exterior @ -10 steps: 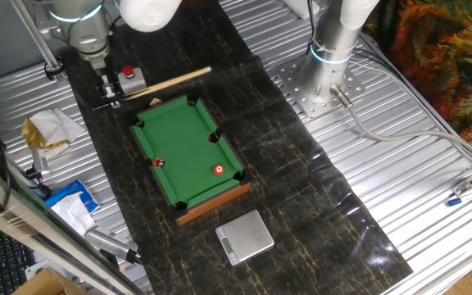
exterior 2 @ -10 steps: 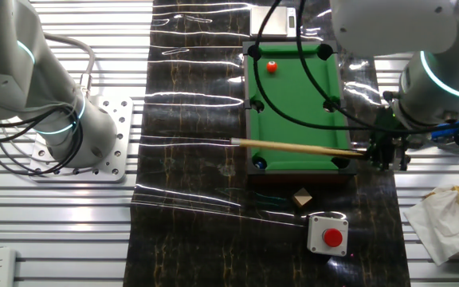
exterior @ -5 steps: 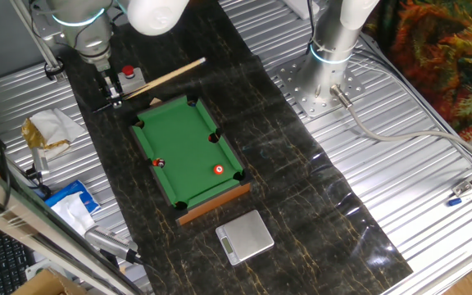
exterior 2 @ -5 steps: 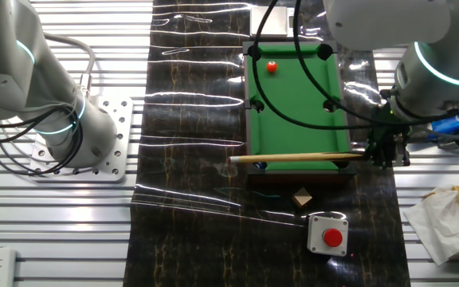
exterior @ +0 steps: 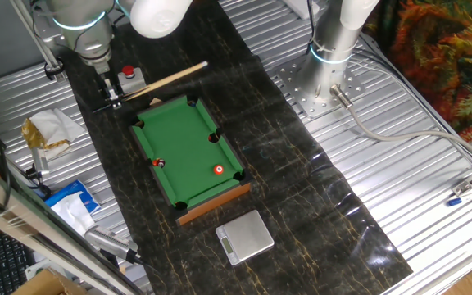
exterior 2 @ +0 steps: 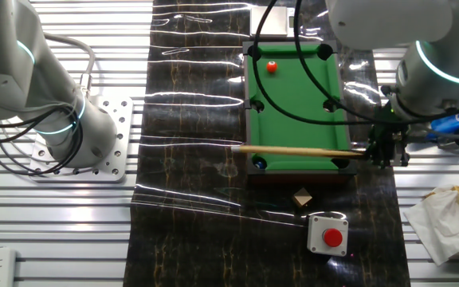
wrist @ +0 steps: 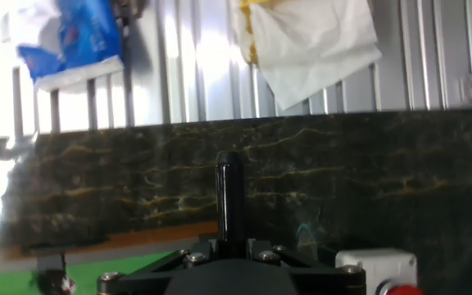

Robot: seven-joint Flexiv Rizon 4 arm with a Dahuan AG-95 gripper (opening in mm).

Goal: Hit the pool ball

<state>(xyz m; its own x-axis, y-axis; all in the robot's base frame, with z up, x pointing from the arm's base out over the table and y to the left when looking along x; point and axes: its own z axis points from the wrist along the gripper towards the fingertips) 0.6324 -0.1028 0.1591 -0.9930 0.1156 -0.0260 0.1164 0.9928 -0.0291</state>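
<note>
The pool ball [exterior: 219,170] is a tiny red ball with a white spot, on the green mini pool table [exterior: 183,135] near one corner pocket; it also shows in the other fixed view [exterior 2: 272,67]. A darker little ball [exterior: 159,162] sits by the side rail. My gripper [exterior: 113,95] is off the table's opposite end and is shut on the butt of a wooden cue stick [exterior: 166,78]. The cue stick [exterior 2: 301,150] lies crosswise over that end of the pool table [exterior 2: 293,119], far from the pool ball. In the hand view the black butt [wrist: 228,197] stands up from the gripper [wrist: 229,246].
A red push button box [exterior: 129,75] and a small wooden block [exterior 2: 301,197] lie near the cue's end of the table. Crumpled paper [exterior: 49,129], a blue packet [exterior: 72,201] and a small scale [exterior: 246,236] lie around. A second arm's base [exterior: 322,82] stands to the right.
The cue has swung a little: its tip moved away from the ball's end of the table, then partly back. Both balls have stayed put.
</note>
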